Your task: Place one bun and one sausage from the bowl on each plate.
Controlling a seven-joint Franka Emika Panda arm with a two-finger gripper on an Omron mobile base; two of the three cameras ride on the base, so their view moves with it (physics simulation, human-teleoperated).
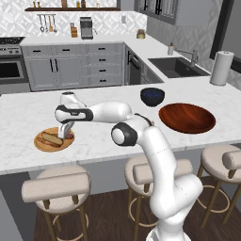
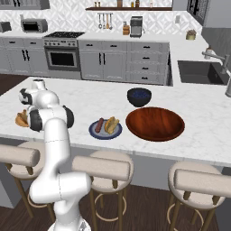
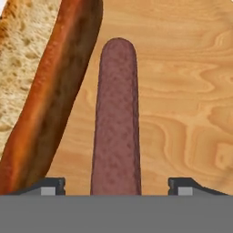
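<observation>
In the hand view a reddish-brown sausage (image 3: 115,123) lies flat on the orange-tan wooden plate (image 3: 182,91), next to a long tan bun (image 3: 32,91). My gripper (image 3: 116,186) is open just above the sausage, with a gap between each fingertip and the sausage. From the left base view the gripper (image 1: 65,129) hangs over the wooden plate (image 1: 42,146) and its bun (image 1: 51,138) at the counter's left. The blue-grey plate (image 2: 97,135) holds another sausage (image 2: 99,125) and a golden bun (image 2: 111,124). The wide red-brown bowl (image 2: 154,123) looks empty.
A small dark blue bowl (image 1: 152,96) stands behind the red-brown bowl (image 1: 187,117). Padded stools (image 1: 56,186) line the counter's near edge. A sink (image 1: 176,66) and a paper towel roll (image 1: 221,67) are at the far right.
</observation>
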